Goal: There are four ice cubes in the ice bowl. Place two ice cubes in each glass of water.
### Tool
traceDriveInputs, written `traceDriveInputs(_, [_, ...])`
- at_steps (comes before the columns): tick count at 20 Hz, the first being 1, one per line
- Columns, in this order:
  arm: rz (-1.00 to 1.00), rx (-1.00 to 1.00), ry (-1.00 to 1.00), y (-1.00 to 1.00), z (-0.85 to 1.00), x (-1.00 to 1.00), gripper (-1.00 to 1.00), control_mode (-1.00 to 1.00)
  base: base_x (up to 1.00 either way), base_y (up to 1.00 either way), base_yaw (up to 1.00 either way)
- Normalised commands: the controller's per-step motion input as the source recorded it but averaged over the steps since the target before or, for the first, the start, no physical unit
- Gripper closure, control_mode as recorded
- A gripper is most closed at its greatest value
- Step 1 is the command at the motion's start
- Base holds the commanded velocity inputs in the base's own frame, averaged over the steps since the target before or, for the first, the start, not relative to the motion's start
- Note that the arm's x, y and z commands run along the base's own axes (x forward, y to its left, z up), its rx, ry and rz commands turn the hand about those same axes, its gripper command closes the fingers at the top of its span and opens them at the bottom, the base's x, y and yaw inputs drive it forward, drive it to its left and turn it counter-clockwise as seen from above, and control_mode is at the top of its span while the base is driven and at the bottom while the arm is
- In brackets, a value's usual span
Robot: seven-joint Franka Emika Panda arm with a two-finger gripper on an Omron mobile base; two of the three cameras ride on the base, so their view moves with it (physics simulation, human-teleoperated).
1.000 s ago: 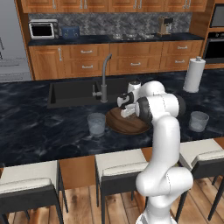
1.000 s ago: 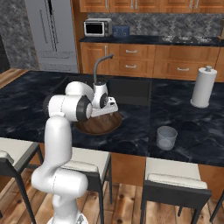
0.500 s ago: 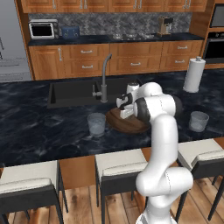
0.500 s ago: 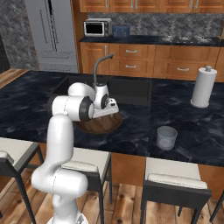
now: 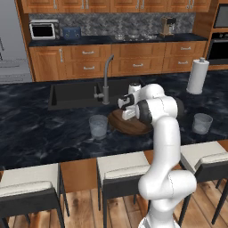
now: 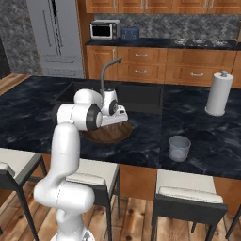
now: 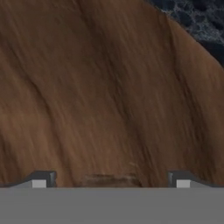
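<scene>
- The dark marbled counter is an island that carries everything here.
- The ice bowl, wide and of brown wood, sits on it just in front of the sink.
- One glass of water stands just beside the bowl.
- A second tumbler stands well apart, toward the far end.
- A white paper-towel roll stands upright behind that tumbler.
- A faucet rises at the sink's rim.

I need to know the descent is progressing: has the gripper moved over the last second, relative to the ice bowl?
Yes. The gripper has sunk slightly lower toward the ice bowl, which has stayed put beside the faucet. Its jaws are open above the wood.
</scene>
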Motion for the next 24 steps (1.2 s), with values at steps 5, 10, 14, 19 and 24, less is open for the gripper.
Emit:
traceDriveInputs(5, [-0.01, -0.02, 0.00, 0.00, 0.00, -0.25, -1.00, -1.00, 0.00, 0.00, 0.00])
traceDriveInputs(10, [-0.04, -0.04, 0.00, 0.00, 0.00, -0.22, -1.00, -1.00, 0.00, 0.00, 0.00])
traceDriveInputs(14, [-0.04, -0.04, 0.00, 0.01, -0.01, -0.04, -1.00, -1.00, 0.00, 0.00, 0.00])
traceDriveInputs(19, [-0.02, -0.02, 0.00, 0.00, -0.07, 0.01, -1.00, -1.00, 0.00, 0.00, 0.00])
traceDriveInputs(24, [-0.02, 0.00, 0.00, 0.00, -0.09, 0.00, 1.00, -1.00, 0.00, 0.00, 0.00])
